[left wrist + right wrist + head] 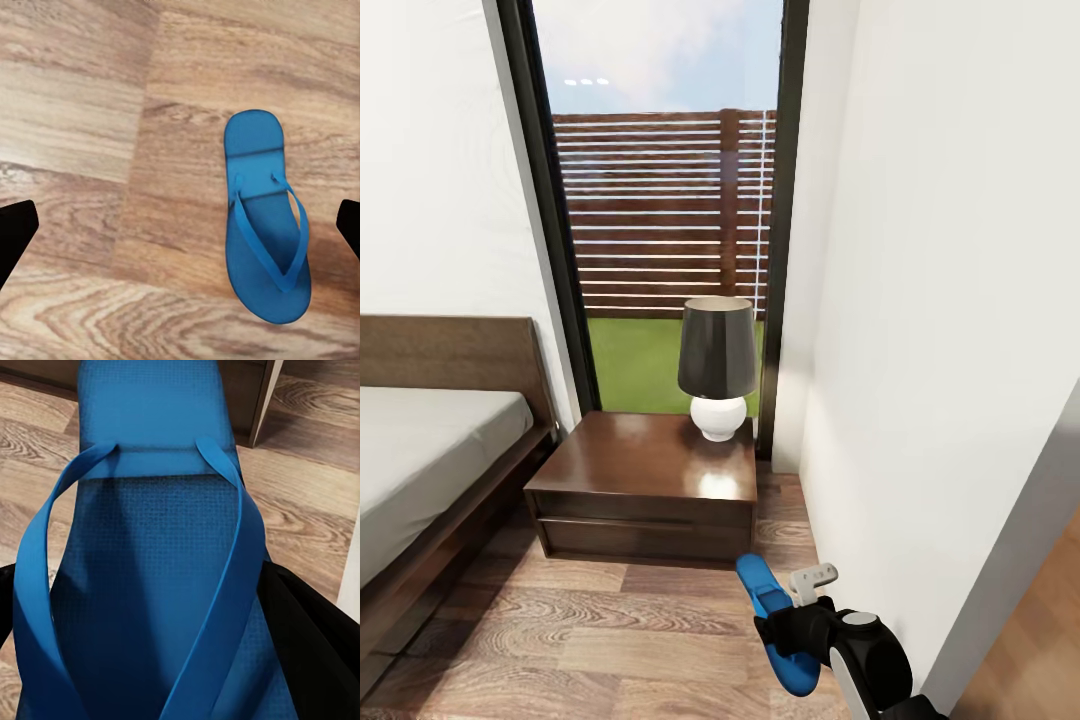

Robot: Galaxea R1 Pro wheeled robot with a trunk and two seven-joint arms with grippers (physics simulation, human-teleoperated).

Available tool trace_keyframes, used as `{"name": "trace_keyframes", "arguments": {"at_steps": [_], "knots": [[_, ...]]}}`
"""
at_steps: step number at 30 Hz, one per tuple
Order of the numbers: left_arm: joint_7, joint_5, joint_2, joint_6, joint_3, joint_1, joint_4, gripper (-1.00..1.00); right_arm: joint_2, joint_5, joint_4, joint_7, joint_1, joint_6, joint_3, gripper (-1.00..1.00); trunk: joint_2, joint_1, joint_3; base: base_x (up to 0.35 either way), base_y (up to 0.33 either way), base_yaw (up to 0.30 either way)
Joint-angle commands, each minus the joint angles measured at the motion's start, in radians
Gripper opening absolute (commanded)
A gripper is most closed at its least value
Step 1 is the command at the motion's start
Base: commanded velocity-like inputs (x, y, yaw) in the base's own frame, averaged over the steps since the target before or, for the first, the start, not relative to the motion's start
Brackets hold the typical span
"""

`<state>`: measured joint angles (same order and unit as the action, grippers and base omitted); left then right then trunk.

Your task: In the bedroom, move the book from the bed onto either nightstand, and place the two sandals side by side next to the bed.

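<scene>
My right gripper [788, 625] is shut on a bright blue sandal [763, 588], holding it low over the wood floor in front of the nightstand [645, 470]. In the right wrist view the sandal [150, 547] spans the gap between the black fingers [300, 637]. The other blue sandal [266, 240] lies flat on the floor, strap side up, under my open left gripper [180, 232], which hangs above it without touching. The bed [430, 440] stands at the left, its headboard against the wall. The book is out of view.
A dark-shaded lamp with a white base [717, 365] stands on the nightstand's back right corner. Behind it is a tall black-framed window [660, 200]. A white wall [940, 300] runs close along the right. Bare plank floor [580, 630] lies between bed and wall.
</scene>
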<state>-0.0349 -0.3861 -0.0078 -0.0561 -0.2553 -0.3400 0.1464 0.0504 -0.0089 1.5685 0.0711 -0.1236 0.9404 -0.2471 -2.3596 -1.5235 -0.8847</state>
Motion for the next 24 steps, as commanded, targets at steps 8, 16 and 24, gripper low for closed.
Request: {"name": "trace_keyframes", "arguments": {"at_steps": [8, 16, 24], "knots": [[-0.004, -0.008, 0.000, -0.004, -0.008, -0.001, 0.000, 1.00, 0.000, 0.000, 0.001, 0.003, -0.001, 0.004, 0.000, -1.00, 0.000, 0.000, -0.001, 0.000, 0.000, 0.000], [-0.003, -0.008, 0.000, -0.004, -0.008, -0.001, 0.001, 1.00, 0.000, 0.000, 0.001, 0.003, -0.001, 0.005, 0.000, -1.00, 0.000, 0.000, -0.001, 0.000, 0.000, 0.000], [-0.003, -0.008, 0.000, -0.004, -0.008, -0.001, 0.001, 1.00, 0.001, 0.000, -0.001, 0.003, -0.001, 0.006, 0.000, -1.00, 0.000, 0.000, -0.001, 0.000, 0.000, 0.000]]}}
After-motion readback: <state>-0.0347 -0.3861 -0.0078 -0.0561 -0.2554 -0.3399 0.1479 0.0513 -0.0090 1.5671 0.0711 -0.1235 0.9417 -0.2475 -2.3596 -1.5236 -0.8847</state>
